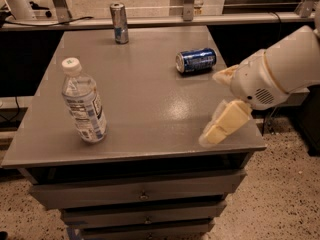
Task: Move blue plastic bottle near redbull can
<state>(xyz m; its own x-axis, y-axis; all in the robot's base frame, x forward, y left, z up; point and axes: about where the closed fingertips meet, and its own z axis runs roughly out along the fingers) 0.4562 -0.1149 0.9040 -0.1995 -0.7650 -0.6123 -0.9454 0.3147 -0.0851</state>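
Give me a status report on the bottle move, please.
Gripper open, empty, at right front corner of table. Blue plastic bottle upright front left; redbull can upright at back edge, well apart. Dark blue can on its side, clear of path.

Single cam view, set high at the front of the desk (150,99), tilted down and looking across the top toward its far edge. Mid-range: the whole desktop fits in frame, w/ drawer fronts (140,194) along the bottom and speckled floor (280,199) at lower right. Nearest the cam, front left, stands the blue plastic bottle (84,104). The redbull can (119,23) is at the far edge, upper centre-left. A dark blue can (196,60) lies further right. The hand (223,101) comes in from the right edge, over the front-right corner, fingers apart.
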